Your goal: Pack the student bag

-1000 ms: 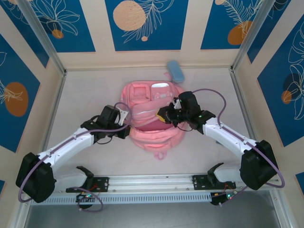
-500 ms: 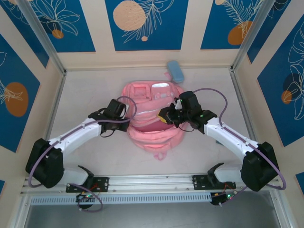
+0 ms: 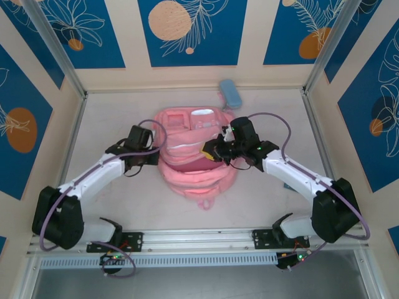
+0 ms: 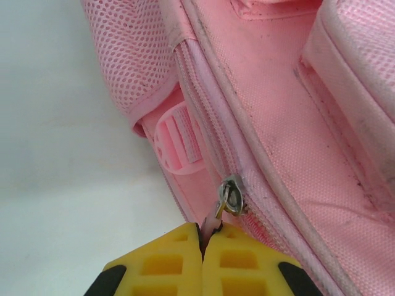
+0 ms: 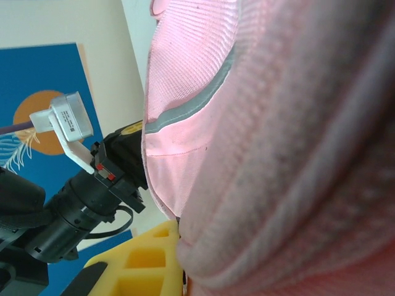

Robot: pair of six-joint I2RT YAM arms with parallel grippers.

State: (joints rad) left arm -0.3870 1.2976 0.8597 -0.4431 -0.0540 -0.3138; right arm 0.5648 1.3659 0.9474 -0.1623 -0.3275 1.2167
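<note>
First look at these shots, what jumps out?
The big pink student bag sits mid-table. The left gripper is pinched shut on its zipper pull; the right gripper clamps fabric by its opening. A light-blue pencil case lies behind, at the table's far edge.

Overhead view looks down; wrist views close (all share student bag (image 3: 199,180)).
</note>
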